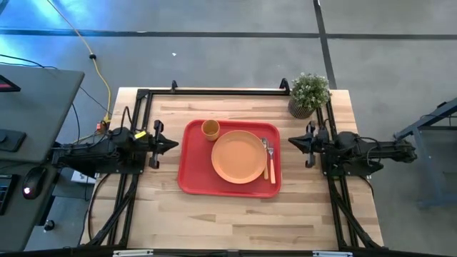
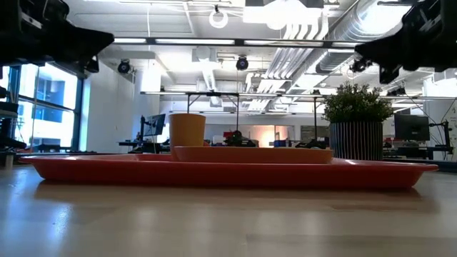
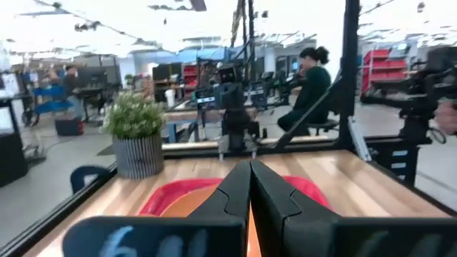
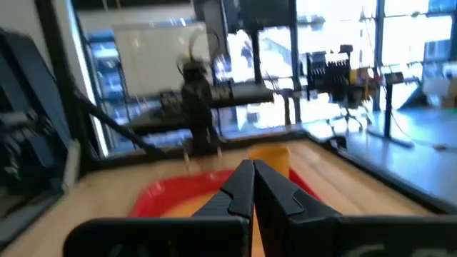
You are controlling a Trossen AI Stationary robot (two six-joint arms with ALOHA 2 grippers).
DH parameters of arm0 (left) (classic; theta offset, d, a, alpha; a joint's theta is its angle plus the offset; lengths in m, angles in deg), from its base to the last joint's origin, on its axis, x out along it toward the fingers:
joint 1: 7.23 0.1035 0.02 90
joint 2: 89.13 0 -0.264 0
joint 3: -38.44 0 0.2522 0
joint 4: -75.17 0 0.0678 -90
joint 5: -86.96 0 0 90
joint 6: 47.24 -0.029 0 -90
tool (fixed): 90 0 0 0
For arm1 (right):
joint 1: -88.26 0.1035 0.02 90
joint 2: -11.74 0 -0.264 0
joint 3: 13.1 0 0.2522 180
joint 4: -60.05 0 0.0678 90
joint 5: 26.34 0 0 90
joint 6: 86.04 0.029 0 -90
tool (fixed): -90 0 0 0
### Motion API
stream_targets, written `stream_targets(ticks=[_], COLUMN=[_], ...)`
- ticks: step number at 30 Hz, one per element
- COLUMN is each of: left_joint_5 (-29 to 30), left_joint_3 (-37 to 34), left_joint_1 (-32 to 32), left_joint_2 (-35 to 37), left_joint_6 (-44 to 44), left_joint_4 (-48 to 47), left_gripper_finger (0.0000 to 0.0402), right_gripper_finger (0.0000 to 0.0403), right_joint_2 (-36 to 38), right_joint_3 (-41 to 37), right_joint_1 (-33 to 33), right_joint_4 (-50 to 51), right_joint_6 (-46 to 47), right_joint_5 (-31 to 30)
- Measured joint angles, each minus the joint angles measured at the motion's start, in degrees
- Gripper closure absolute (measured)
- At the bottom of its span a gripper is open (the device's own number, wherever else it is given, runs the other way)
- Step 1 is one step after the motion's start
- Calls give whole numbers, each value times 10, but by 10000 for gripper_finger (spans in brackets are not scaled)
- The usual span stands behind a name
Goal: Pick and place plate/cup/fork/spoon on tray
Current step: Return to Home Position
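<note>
Item 1. Left jaws: pressed together, holding nothing, raised above the surface [image 1: 235,221] at its left edge, tips pointing toward the tray.

Item 2. Right jaws: closed tip to tip, empty, raised at the opposite edge and facing my left jaws across the tray.

Item 3. Tray [image 1: 191,171]: red, flat on the surface, between my two jaws and clear of both.

Item 4. Plate [image 1: 238,157]: orange, lying in the tray, filling most of the half nearer my right jaws.

Item 5. Cup [image 1: 210,129]: upright in the tray, just beside the plate's rim, in the far corner on my left jaws' side.

Item 6. Fork and spoon [image 1: 269,160]: side by side in the tray along the plate's edge, on the side toward my right jaws, metal ends toward the far rim. Which is which is too small to tell.

Item 7. Potted plant [image 1: 308,94]: on the surface's far corner, near my right jaws, outside the tray.
</note>
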Motion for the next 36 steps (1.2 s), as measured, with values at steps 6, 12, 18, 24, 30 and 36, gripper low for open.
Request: stream_targets(ticks=[6,12,18,24,30,36], left_joint_5=[-11,-22,13,-22,-14,45], left_joint_3=[0,0,0,0,0,0], left_joint_1=[3,28,52,52,41,7], left_joint_2=[-4,-2,-20,-17,-31,-66], left_joint_6=[-35,-52,-29,-19,0,-12], left_joint_4=[-1,-22,-60,-51,-60,-57], left_gripper_finger=[401,402,401,401,401,401], right_gripper_finger=[403,403,402,402,402,402], right_joint_2=[18,16,16,16,15,15], right_joint_3=[-8,-11,-11,-11,-11,-12], right_joint_1=[-1,-1,-1,-1,-1,-1], right_joint_4=[-7,9,24,53,54,54], right_joint_6=[5,28,55,90,90,90], right_joint_5=[13,2,7,14,15,15])
